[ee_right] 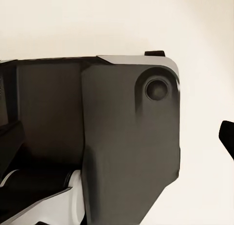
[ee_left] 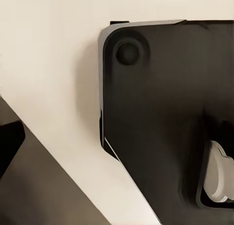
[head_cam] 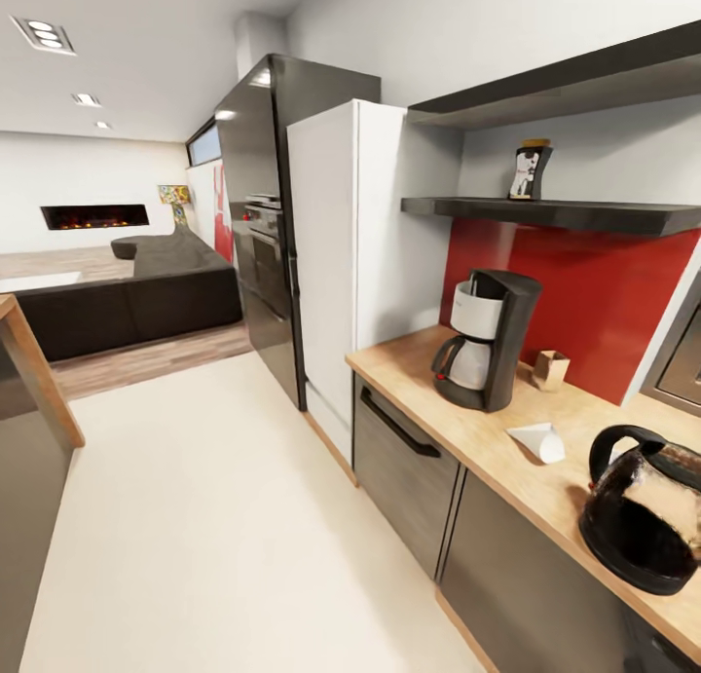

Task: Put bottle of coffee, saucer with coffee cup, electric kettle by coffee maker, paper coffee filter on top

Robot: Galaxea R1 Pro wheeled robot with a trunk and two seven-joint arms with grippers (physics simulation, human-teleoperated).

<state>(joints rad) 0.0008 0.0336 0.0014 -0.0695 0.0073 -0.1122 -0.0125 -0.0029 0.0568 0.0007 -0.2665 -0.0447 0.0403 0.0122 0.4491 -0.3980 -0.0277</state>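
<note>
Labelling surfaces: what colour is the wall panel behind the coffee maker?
Red backsplash, best in the head view.

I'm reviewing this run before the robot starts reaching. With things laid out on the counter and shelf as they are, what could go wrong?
1. The bottle of coffee stands on the shelf right above the coffee maker; a slip could drop it onto the machine.
2. The paper filter lies near the countertop front edge, so a nudge might push it off.
3. The electric kettle also sits near that edge.

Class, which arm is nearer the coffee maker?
Right, probably: the coffee maker stands on the countertop to the robot's right. Both wrist cameras face floor and the robot's base, so both arms hang away from it.
</note>
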